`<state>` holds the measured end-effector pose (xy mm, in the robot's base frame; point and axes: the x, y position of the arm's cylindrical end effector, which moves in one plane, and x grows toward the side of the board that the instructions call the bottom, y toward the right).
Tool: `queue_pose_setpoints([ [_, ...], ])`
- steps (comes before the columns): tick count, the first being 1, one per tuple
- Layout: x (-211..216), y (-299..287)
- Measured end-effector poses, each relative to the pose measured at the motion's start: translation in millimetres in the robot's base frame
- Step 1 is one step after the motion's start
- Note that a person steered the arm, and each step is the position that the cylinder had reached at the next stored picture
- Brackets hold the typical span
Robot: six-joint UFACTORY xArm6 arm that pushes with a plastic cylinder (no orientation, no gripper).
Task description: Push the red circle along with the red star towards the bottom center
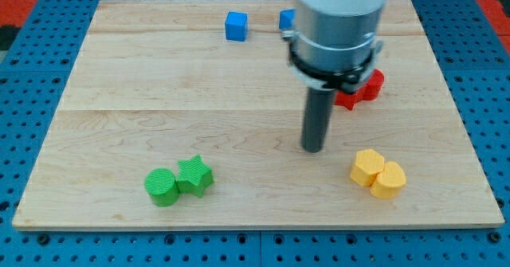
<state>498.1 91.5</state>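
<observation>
Looking down at the wooden board point(159, 76), I see my tip point(312, 149) planted on bare wood near the middle, a little toward three o'clock. No claw on this rig, just the rod, so nothing is clenched or released. The red blocks point(360, 90) sit at about one o'clock from my tip, near it but apart, and the arm's body covers much of them, so I can't separate red circle from red star. That puts me on the wrong side: to drive them toward six o'clock I judge I need to get round behind them, up at their twelve o'clock. Two yellow blocks point(378, 173) touch each other at four o'clock from my tip, close to the likely path. A green circle point(162, 186) and green star point(195, 175) sit together at eight o'clock, and a blue cube point(236, 26) and a second blue block point(286, 18), half hidden, lie at twelve o'clock.
</observation>
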Motion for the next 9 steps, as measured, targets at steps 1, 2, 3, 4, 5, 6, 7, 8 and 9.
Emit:
queue_pose_setpoints([
  [1,-18.4,66.6],
  [2,-55.1,91.3],
  [3,-88.1,140.4],
  [4,-113.5,156.2],
  [5,-113.5,95.8],
  [6,-106.6,55.8],
  [7,-91.4,61.3],
  [8,-79.2,62.3],
  [9,-61.0,57.2],
])
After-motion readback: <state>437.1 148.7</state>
